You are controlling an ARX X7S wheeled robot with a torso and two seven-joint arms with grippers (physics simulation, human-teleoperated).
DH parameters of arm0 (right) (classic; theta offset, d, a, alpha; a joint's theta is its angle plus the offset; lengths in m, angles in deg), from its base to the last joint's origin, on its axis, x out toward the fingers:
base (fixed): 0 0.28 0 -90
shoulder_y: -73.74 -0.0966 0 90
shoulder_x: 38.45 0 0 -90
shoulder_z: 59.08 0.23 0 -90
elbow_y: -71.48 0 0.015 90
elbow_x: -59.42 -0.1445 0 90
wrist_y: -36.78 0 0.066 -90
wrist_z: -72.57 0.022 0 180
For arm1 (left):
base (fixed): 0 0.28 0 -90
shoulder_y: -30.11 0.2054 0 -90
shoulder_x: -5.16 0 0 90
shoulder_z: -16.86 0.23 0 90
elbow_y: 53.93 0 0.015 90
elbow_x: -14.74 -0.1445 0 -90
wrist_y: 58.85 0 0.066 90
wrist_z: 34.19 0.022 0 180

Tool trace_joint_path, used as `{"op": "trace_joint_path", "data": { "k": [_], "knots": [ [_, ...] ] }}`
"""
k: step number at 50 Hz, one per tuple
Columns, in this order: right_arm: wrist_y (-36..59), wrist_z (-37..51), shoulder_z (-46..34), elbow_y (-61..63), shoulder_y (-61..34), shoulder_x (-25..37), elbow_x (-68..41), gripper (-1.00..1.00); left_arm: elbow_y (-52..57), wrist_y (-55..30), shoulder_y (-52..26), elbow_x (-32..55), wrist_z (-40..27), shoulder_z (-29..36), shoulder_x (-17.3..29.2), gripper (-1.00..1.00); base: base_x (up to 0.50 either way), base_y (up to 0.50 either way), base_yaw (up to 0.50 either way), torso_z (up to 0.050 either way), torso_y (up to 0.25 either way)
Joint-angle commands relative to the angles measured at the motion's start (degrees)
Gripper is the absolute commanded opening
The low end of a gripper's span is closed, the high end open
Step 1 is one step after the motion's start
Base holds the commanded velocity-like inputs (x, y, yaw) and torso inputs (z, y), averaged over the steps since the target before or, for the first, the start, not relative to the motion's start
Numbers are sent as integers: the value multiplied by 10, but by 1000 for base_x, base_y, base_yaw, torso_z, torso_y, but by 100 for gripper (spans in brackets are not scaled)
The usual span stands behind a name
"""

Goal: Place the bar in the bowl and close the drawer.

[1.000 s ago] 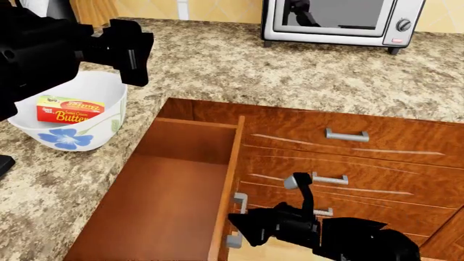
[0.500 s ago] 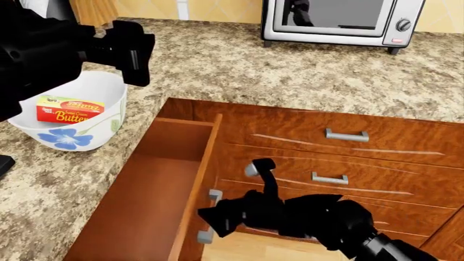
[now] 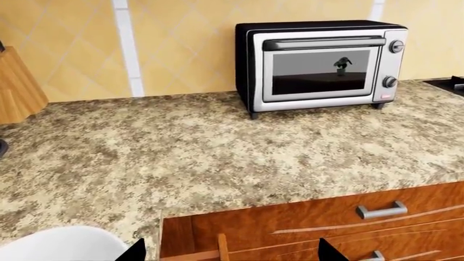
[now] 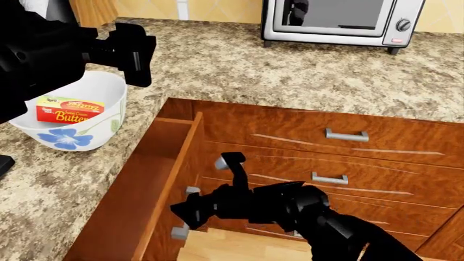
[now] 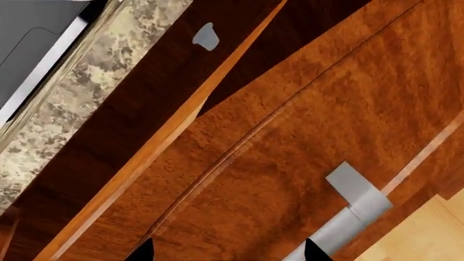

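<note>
The bar [image 4: 69, 109], a red butter box with a yellow top, lies inside the white flowered bowl [image 4: 69, 138] at the counter's left. My left gripper [image 4: 132, 50] hovers open and empty above the bowl's right rim; its wrist view shows mainly the counter and toaster oven, with the bowl's edge [image 3: 62, 244] at the lower left. The reddish-brown drawer [image 4: 141, 185] stands partly open below the counter edge. My right gripper [image 4: 190, 213] is open, pressed against the drawer's front [image 5: 290, 136] between the handle's two metal posts. The handle [image 5: 348, 209] sits close beside one fingertip.
A silver toaster oven [image 4: 340, 19] stands at the back of the granite counter [image 4: 254, 70]. Shut drawers with short metal handles [image 4: 346, 135] fill the cabinet face to the right. A wooden block [image 3: 18, 87] stands at the counter's far left. Light wood floor [image 4: 239, 247] lies below.
The drawer front has moved steadily leftward in the head view with my right gripper against it, and the opening has narrowed. The left arm, bowl and bar have stayed put.
</note>
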Motion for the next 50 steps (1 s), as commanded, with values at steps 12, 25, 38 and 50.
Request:
{"op": "trace_joint_path", "data": {
  "k": [12,25,38,50],
  "knots": [
    [-86,-4,-219,-33,-52,-35,-199,100,0,0,1,0,3,1,4,100,0,0,0,0,0],
    [-106,25,-203,89,-47,55,-220,100,2,3,5,-2,4,1,7,100,0,0,0,0,0],
    [-131,114,-176,365,-17,243,-237,100,6,8,11,-1,5,-1,12,100,0,0,0,0,0],
    [-240,162,-133,525,62,434,-234,100,15,14,23,-4,2,2,12,100,0,0,0,0,0]
  ]
}}
